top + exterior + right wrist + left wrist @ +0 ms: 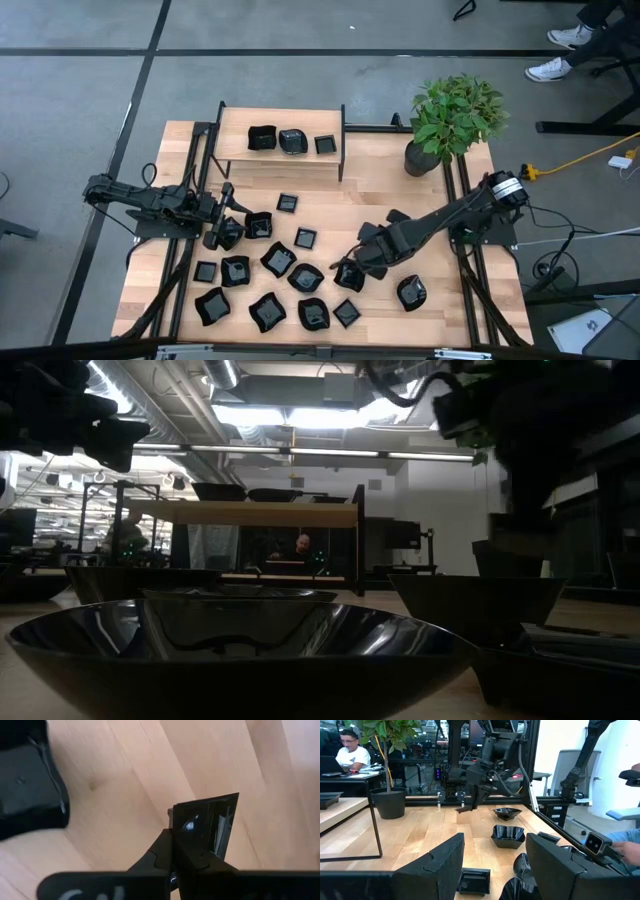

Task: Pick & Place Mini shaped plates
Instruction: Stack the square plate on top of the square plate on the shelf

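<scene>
Several small glossy black mini shaped plates [278, 260] lie scattered over the near half of the wooden table [380, 190]. Three more sit on a raised wooden shelf [282, 160] at the far side. My right gripper [350, 268] hangs over the middle of the table, shut on one small square plate [207, 822]. The left wrist view shows this plate [464, 810] clear of the table. My left gripper [495, 865] stands open and level at the table's left [220, 232], with nothing between its fingers. My right gripper pinches the square plate's rim [181, 831], near one corner, between its two fingers [162, 851]. The fingers come from above, slanting down. The plate is lifted clear of the table and sits tilted, sticking out beyond the fingertips.
A potted plant [452, 120] stands at the far right corner. Metal frame rails [455, 200] run along the table's left and right sides. One plate [411, 292] lies alone near the right front. Bare wood shows between the shelf and the plant.
</scene>
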Controlling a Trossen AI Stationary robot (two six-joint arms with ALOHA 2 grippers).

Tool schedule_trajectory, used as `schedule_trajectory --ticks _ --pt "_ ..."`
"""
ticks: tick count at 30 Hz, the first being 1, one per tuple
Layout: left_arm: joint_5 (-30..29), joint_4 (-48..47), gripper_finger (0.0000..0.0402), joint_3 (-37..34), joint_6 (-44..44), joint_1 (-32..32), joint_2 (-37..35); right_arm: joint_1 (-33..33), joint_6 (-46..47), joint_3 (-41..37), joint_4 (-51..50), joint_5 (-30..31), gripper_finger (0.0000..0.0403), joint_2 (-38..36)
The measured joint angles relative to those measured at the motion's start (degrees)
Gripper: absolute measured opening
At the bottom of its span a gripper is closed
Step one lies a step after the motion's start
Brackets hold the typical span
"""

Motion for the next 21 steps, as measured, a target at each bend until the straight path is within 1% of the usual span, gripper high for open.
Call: schedule_trajectory --ticks 4,13,21 --pt "0.0 0.0 0.0207 0.0 0.0 0.0 0.0 -2.2 -5.4 0.0 3.7 1.1 0.0009 0.0" --pt "0.0 0.0 0.0208 0.0 0.0 0.0 0.0 -6.8 -16.7 0.0 12.9 0.5 0.001 0.0" --pt "0.0 0.0 0.0208 0.0 0.0 0.0 0.0 -10.6 -26.7 0.0 24.5 -4.1 0.001 0.0"
